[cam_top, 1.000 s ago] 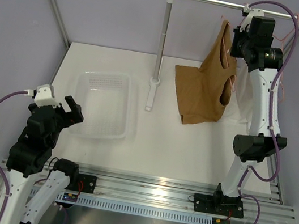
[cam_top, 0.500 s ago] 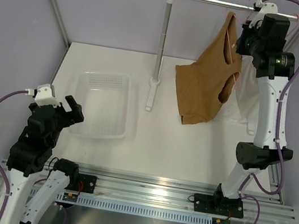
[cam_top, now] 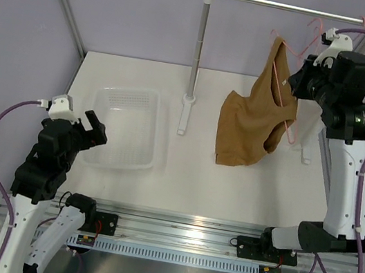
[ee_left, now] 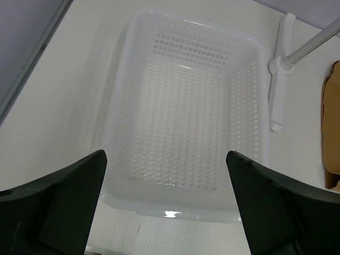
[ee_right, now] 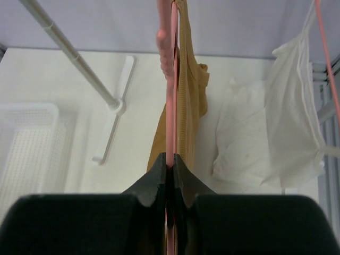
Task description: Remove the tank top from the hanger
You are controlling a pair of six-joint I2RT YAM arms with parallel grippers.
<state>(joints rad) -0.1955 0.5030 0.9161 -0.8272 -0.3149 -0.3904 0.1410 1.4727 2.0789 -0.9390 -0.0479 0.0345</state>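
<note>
Container: we record one white perforated basket (ee_left: pixel 186 111) on the table (cam_top: pixel 183 172), directly under and ahead of the left gripper (ee_left: pixel 164 159). Inside it we see only its own holed floor and walls. The left gripper's fingers are spread wide and hold nothing.

Task items: the right gripper (ee_right: pixel 170 159) is clamped narrowly on the pink wire of the hanger (ee_right: pixel 169 79), which rises straight up from between its fingers. The tank top (ee_right: pixel 188 95) hangs on that hanger, just beyond the fingertips and slightly to their right. In the top view the hanger's hook appears below the rail (cam_top: pixel 288 7) and apart from it, and the tank top's lower hem reaches the table.

Obscured: the wrist view shows the hanger edge-on, so we cannot make out its shape there. The white garment (ee_right: pixel 271 138), further right of the right gripper, is largely hidden behind the arm in the top view. The second hanger (ee_right: pixel 324 42) bearing it is cut off at the frame edge. The left wrist view catches only a sliver of the tank top.

Count: two grippers, one basket, two hangers, two garments, one rail.
</note>
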